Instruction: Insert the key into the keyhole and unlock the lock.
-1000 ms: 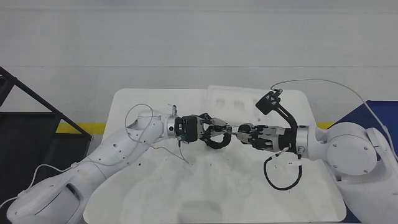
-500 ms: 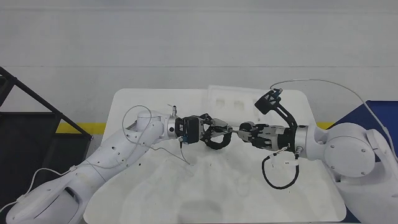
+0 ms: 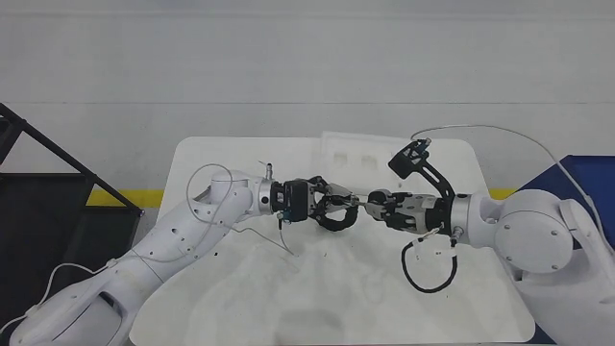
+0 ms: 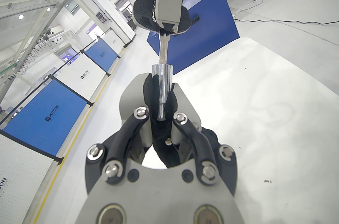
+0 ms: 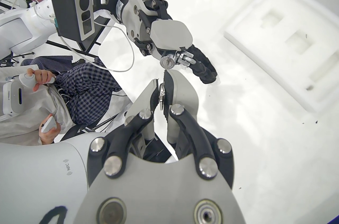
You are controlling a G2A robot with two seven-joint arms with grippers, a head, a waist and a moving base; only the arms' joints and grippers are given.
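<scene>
Lock (image 4: 162, 71) clamped in left claw (image 4: 161, 88); key (image 4: 164, 47) pinched in right claw (image 5: 161, 86), tip at keyhole (image 5: 167, 63).

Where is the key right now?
In the left wrist view the key is pinched in the right gripper above the table, its tip at the keyhole end of the lock held by the left gripper.

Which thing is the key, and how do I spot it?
Look over the middle of the white table, where the two grippers meet tip to tip. The key is the thin silver blade poking from the right gripper, unlike the round lock in the left gripper.
</scene>
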